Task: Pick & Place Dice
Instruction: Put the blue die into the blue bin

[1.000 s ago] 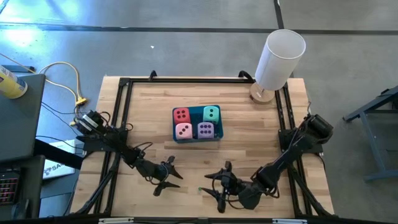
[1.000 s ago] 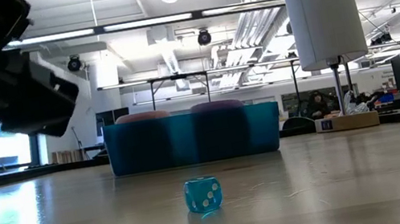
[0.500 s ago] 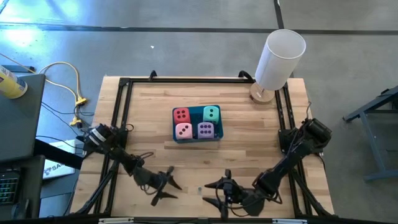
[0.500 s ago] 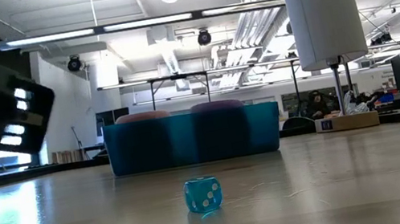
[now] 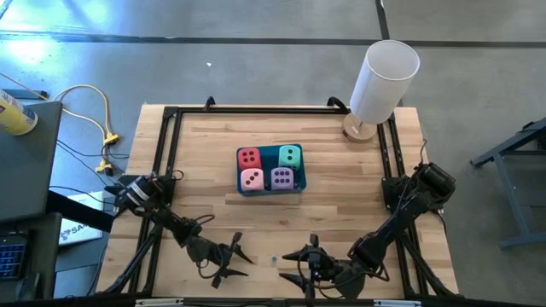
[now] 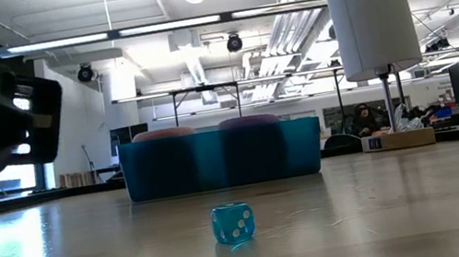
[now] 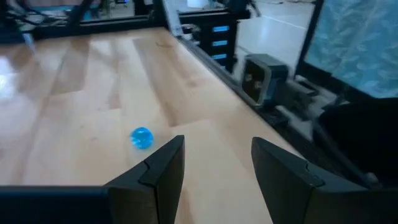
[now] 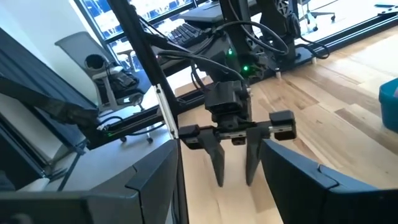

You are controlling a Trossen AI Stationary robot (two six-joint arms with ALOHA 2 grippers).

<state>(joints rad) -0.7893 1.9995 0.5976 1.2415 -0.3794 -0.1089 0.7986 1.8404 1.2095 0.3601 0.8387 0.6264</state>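
Four dice lie in the blue tray point(image 5: 241, 170) at the table's middle: red point(image 5: 248, 157), teal point(image 5: 290, 155), pink point(image 5: 252, 178) and purple point(image 5: 282, 178). In the low view, two rounded tops point(image 6: 163, 133) show above the tray wall point(image 6: 223, 162). My left gripper point(image 5: 237, 263) stands open near the table's near edge, left of centre. My right gripper point(image 5: 288, 266) is open too and faces it from the right. Between them a tiny translucent blue cube with white dots point(image 5: 274, 259) rests on the wood. In the left wrist view it lies point(image 7: 142, 137) just beyond my left gripper point(image 7: 217, 146).
A tall white cylinder point(image 5: 384, 77) stands on a wooden base point(image 5: 357, 130) at the far right corner. Black rails point(image 5: 162, 153) frame the table. In the right wrist view, the left gripper point(image 8: 233, 180) shows ahead of my right gripper point(image 8: 221, 152).
My left gripper has moved toward the table's near edge, sinking a little and rolling slightly. My right gripper has also drawn back toward the near edge. Both stay open, and the tray, the dice and the tiny blue cube have kept still.
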